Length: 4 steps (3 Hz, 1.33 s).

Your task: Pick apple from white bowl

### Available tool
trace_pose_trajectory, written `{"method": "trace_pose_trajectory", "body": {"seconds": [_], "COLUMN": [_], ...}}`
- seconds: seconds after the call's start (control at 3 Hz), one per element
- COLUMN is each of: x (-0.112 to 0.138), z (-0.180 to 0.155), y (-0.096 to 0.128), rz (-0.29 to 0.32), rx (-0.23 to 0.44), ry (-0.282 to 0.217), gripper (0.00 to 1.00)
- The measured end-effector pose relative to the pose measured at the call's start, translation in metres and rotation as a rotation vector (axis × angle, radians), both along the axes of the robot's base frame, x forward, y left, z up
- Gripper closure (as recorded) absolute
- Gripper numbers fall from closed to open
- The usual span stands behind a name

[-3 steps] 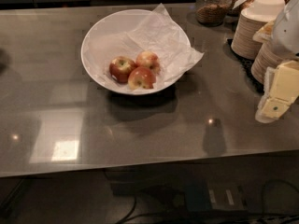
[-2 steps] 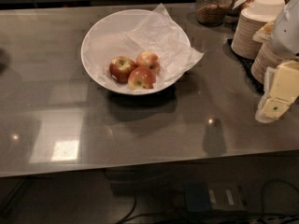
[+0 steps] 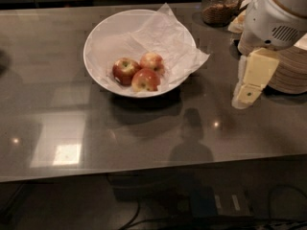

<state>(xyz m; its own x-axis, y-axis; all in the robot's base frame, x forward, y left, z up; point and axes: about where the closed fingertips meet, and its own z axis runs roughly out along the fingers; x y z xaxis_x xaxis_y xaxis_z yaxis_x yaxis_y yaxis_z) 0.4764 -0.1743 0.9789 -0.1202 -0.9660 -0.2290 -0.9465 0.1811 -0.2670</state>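
The white bowl stands on the grey table at the back centre, lined with crumpled white paper. Three apples lie in it. The apple is the darkest red, on the left, with a yellow-green patch at its stem. A red and yellow apple lies in front and a paler one behind. My gripper, with pale yellow fingers, hangs from the white arm to the right of the bowl, apart from it and above the table.
A glass jar with brown contents stands at the back right. A stack of beige paper bowls sits at the right edge, behind my arm. The table's front edge runs across the lower part of the view.
My arm and gripper have moved left, closer to the bowl. The bowl and the apples have not moved.
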Motion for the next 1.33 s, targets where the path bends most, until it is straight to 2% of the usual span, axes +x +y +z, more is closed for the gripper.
{"method": "trace_pose_trajectory", "body": {"seconds": [0.33,0.67,1.33], "x": [0.031,0.050,0.054], "z": [0.000,0.004,0.002], "y": [0.037,0.067,0.071], "rz": [0.086,0.153,0.154], "rx": [0.045,0.116,0.134], "ry": [-0.006,-0.014,-0.014], "gripper": [0.00,0.00,0.00]}}
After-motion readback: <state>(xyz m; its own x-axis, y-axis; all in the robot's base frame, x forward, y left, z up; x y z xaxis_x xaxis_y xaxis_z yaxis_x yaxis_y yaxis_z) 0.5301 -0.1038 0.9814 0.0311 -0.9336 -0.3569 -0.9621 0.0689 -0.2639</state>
